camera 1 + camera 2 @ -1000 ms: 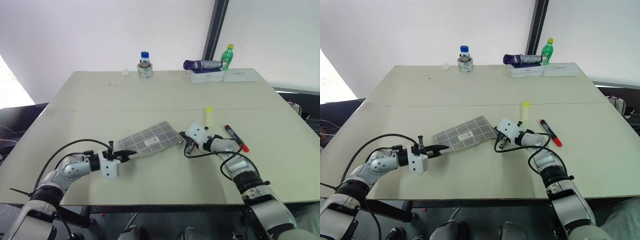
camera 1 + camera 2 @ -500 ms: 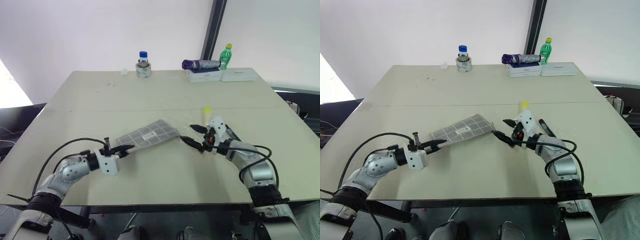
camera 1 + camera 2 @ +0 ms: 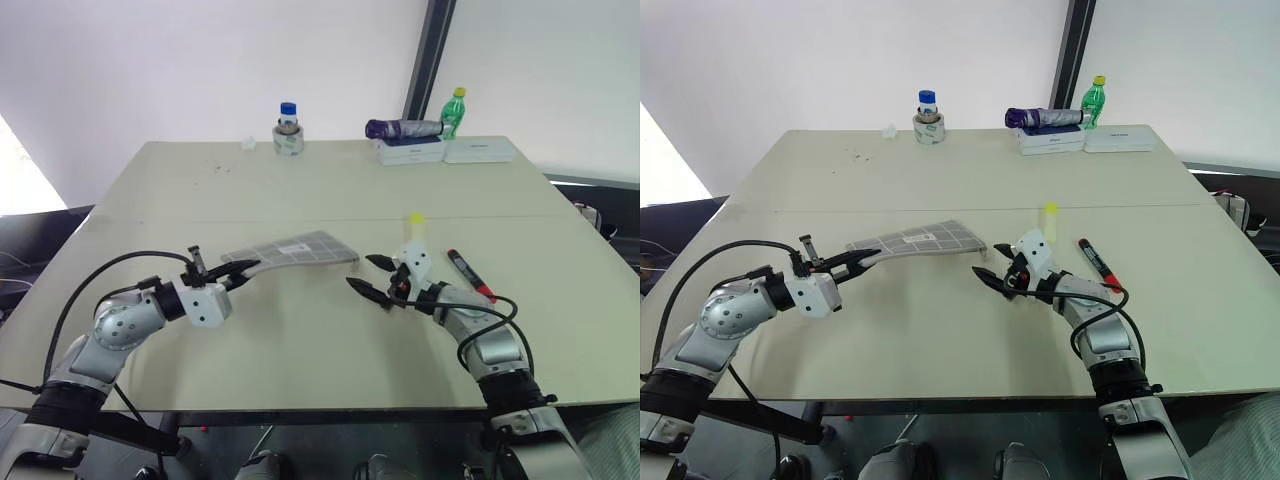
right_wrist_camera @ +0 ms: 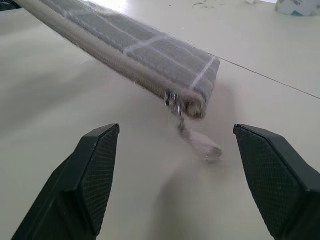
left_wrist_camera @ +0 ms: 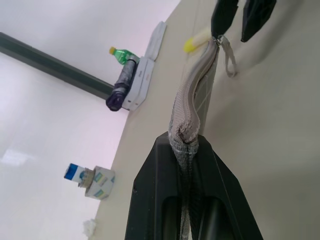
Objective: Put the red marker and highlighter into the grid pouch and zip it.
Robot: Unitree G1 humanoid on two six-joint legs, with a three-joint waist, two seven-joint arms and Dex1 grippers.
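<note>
- Our left gripper (image 3: 243,272) is clamped on one end of the grid pouch (image 3: 300,248), lifting it off the table (image 3: 330,185), likely to steady the zipper.
- Our right gripper (image 3: 372,275) hangs spread wide by the zipper pull (image 4: 200,144).
- The highlighter (image 3: 414,223) and the red marker (image 3: 468,273) lie beyond, unpacked.

The grid pouch (image 3: 292,249) is grey fabric crossed by white grid lines, with a small white label. The highlighter (image 3: 415,224) has a pale yellowish body and a bright yellow cap. The red marker (image 3: 468,274) has a black barrel with a red end. The desk (image 3: 330,185) is plain pale beige. Both grippers, left (image 3: 238,274) and right (image 3: 372,276), have black fingers on white housings.

At the far edge stand a green bottle (image 3: 455,112) with a yellow cap and a blue-capped jar (image 3: 288,130).
</note>
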